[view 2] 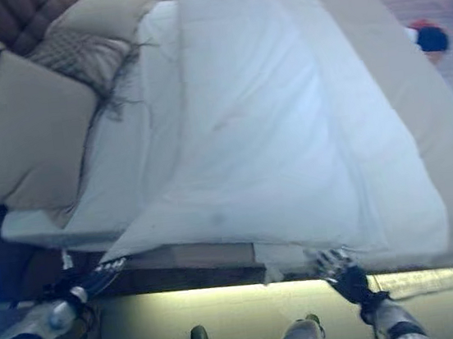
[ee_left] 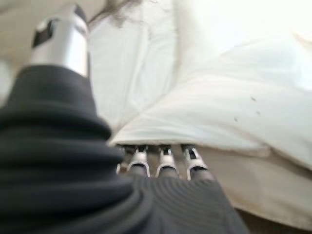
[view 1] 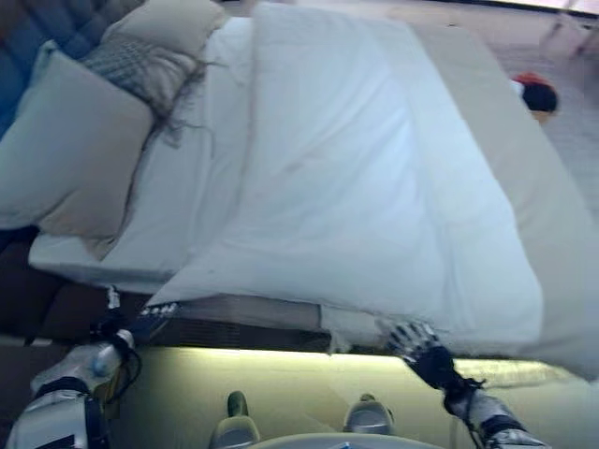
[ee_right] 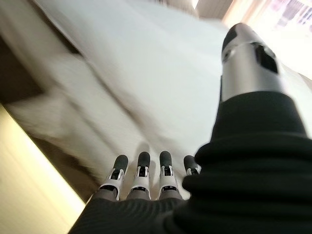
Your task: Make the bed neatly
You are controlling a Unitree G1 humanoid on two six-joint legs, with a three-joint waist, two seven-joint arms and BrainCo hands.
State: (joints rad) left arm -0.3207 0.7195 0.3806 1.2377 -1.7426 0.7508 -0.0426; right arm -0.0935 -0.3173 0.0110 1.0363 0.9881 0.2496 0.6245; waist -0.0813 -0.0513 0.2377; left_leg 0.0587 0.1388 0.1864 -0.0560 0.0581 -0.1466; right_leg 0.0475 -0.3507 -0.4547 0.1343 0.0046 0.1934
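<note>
A white duvet (view 1: 356,178) lies spread over most of the bed, its near edge hanging over the bed's side. My left hand (view 1: 153,320) is at the duvet's near left corner. In the left wrist view its fingers (ee_left: 165,163) are straight and reach just under that corner (ee_left: 161,131), with the thumb standing apart. My right hand (view 1: 415,339) is at the duvet's near edge further right. In its wrist view the fingers (ee_right: 141,168) are straight, point at the cloth and hold nothing.
A large beige pillow (view 1: 65,150), a second pillow (view 1: 173,23) and a grey fringed throw (view 1: 140,65) lie at the head end on the left, against a tufted headboard (view 1: 47,28). A beige cover (view 1: 524,159) shows along the foot end. A red and dark object (view 1: 535,94) lies on the floor beyond.
</note>
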